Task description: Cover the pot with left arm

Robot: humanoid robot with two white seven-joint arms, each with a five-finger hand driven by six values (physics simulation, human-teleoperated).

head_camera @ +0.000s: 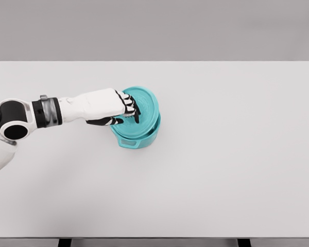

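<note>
A pale grey bench [221, 170] fills the view, its far edge against a grey wall; a teal pot [135, 138] stands left of centre.

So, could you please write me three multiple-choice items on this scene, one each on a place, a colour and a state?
1. Where on the table is the pot?
A. left of the middle
B. far right edge
C. near front edge

2. What colour are the pot and lid?
A. red
B. teal
C. yellow

3. How does the lid sit?
A. flat on the table
B. tilted on the pot, under the left hand
C. upside down beside the pot

Answers:
1 A: the pot stands left of the table's middle.
2 B: both are teal.
3 B: the lid leans on the pot's rim with the hand's fingers on it.
</note>
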